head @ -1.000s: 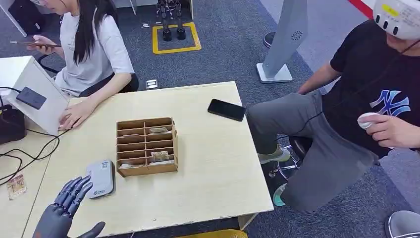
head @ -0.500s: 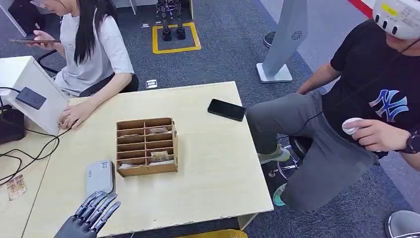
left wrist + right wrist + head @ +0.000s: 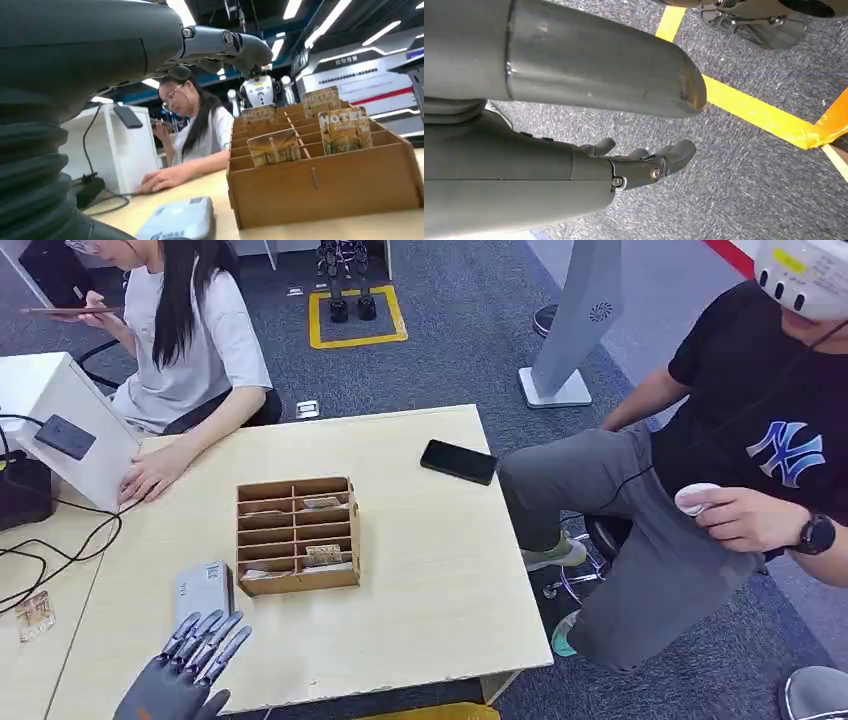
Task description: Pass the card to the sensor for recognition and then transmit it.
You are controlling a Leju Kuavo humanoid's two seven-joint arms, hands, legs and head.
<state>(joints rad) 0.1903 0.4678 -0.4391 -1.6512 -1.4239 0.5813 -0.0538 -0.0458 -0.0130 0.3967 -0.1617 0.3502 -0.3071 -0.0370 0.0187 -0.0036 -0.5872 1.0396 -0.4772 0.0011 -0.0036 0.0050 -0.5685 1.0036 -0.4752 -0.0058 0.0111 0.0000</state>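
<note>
A wooden card box (image 3: 297,535) stands mid-table, with hotel cards (image 3: 322,556) upright in its slots. In the left wrist view the cards (image 3: 345,131) rise above the box front (image 3: 325,185). A grey card reader (image 3: 203,590) lies flat just left of the box. My left hand (image 3: 188,668) hovers at the table's near edge, fingers apart and pointing over the reader's near end, holding nothing. Seen from the left wrist, its fingers (image 3: 220,45) stretch out above the reader (image 3: 177,220). My right hand (image 3: 639,167) hangs over the carpet, fingers loosely extended and empty.
A white box (image 3: 60,400) with a black sensor pad (image 3: 65,437) stands at the far left, cables trailing from it. A seated person rests a hand (image 3: 150,475) beside it. A black phone (image 3: 458,461) lies far right. Another person (image 3: 740,440) sits right of the table. A loose card (image 3: 33,615) lies on the left.
My left hand has swung right and toward the table's near edge, from beside the reader to below it. The person on the right has moved the hand with the white object leftward.
</note>
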